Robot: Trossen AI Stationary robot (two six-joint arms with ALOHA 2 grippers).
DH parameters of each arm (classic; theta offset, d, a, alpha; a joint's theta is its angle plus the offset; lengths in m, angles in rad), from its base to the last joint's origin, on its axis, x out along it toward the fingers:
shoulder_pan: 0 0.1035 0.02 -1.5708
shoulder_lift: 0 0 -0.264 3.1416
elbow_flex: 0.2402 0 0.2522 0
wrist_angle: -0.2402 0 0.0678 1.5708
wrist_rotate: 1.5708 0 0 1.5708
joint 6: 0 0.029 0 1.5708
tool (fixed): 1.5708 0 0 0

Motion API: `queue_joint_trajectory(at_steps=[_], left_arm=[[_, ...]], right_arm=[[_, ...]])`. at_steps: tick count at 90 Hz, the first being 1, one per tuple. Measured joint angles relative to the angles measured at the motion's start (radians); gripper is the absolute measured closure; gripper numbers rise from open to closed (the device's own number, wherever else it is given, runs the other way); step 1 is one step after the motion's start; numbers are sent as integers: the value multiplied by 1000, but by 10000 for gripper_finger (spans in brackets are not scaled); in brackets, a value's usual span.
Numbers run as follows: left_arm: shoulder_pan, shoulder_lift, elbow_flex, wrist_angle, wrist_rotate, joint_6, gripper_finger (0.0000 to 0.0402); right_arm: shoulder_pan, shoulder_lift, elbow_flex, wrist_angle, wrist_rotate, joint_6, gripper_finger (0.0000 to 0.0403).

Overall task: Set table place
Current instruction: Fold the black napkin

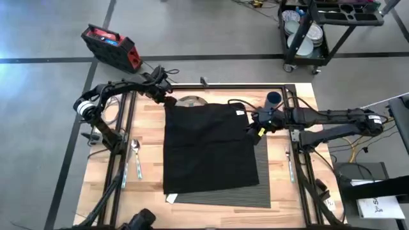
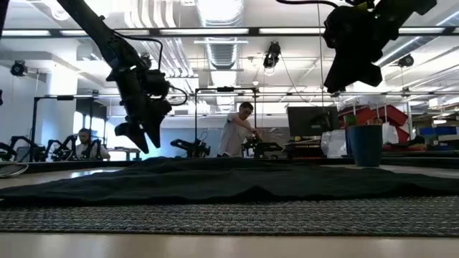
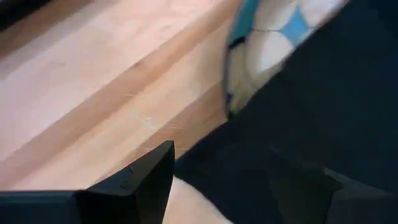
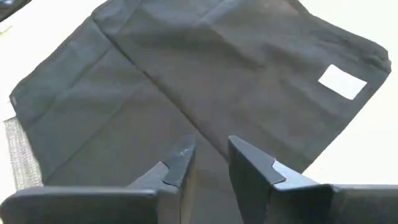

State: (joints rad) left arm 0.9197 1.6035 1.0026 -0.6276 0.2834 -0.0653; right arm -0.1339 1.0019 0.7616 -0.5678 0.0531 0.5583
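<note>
The place, a dark grey ribbed placemat (image 1: 223, 197), lies on the wooden table (image 1: 150, 140). A plain black cloth (image 1: 208, 147) is spread flat over most of it, with a white label (image 4: 342, 81) near its far right corner. A patterned plate (image 3: 267, 43) peeks out from under the cloth's far edge. My left gripper (image 1: 167, 100) hangs open just above the cloth's far left corner (image 3: 221, 168). My right gripper (image 1: 252, 131) hovers over the cloth's right edge, its fingers a little apart (image 4: 211, 146) with nothing between them. In the low view both grippers are clear of the cloth.
A spoon (image 1: 136, 156) lies left of the placemat and a fork (image 1: 289, 163) right of it. A blue cup (image 1: 273, 98) stands at the far right, close to my right arm. Black frame tubes (image 1: 124, 147) run along both sides of the table.
</note>
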Motion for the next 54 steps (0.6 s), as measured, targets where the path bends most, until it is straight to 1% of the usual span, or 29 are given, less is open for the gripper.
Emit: queue_joint_trajectory(at_steps=[9,19,31,41,54], left_arm=[[21,0,0,-24,52,43,175],[26,0,-1,-60,20,106,180],[32,-1,-1,-77,8,163,186],[30,-1,-1,-75,-40,232,187],[30,4,-1,-71,-31,305,187]], right_arm=[[-19,0,0,0,-9,-25,334],[-30,0,0,0,-25,-59,338],[-45,0,0,-2,-34,-78,341],[-52,0,0,-3,-37,-87,337],[-55,0,0,-3,-37,-88,330]])
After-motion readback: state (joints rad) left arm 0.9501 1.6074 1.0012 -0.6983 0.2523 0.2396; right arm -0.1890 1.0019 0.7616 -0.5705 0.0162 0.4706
